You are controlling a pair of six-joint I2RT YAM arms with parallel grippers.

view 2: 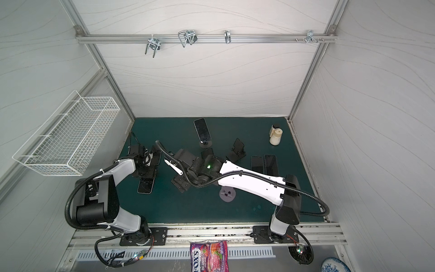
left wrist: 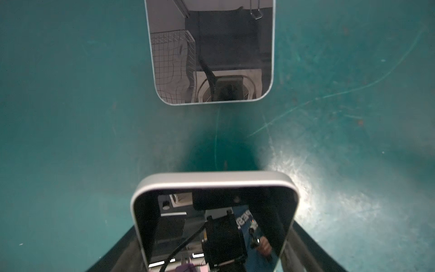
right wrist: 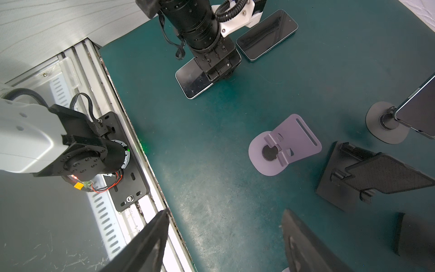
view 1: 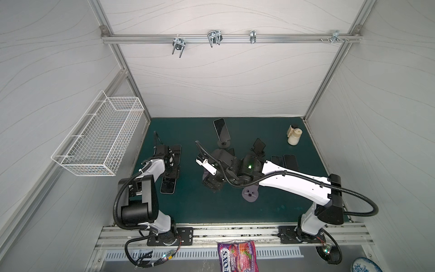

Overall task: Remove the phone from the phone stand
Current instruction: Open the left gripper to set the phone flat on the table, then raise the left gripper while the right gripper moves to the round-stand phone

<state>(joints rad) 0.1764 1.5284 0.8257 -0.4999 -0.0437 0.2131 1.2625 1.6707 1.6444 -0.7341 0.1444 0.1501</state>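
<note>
Phone (right wrist: 191, 82) lies flat on the desk (right wrist: 211, 188), long sides flanked by your left claw (right wrist: 220, 74), pinching or loose, you cannot tell; lying clear of the empty purple stand (right wrist: 286, 143), it reads as removed. Your right claw (right wrist: 226, 213) hangs spread and empty, idle over mid-desk.

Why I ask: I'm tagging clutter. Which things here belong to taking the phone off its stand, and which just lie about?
Job: phone at your left claw; empty purple stand.
Lying about: upright phone on its round-footed stand; black folding stand; cream bottle; wire basket; sweets bag; patterned plate.
</note>
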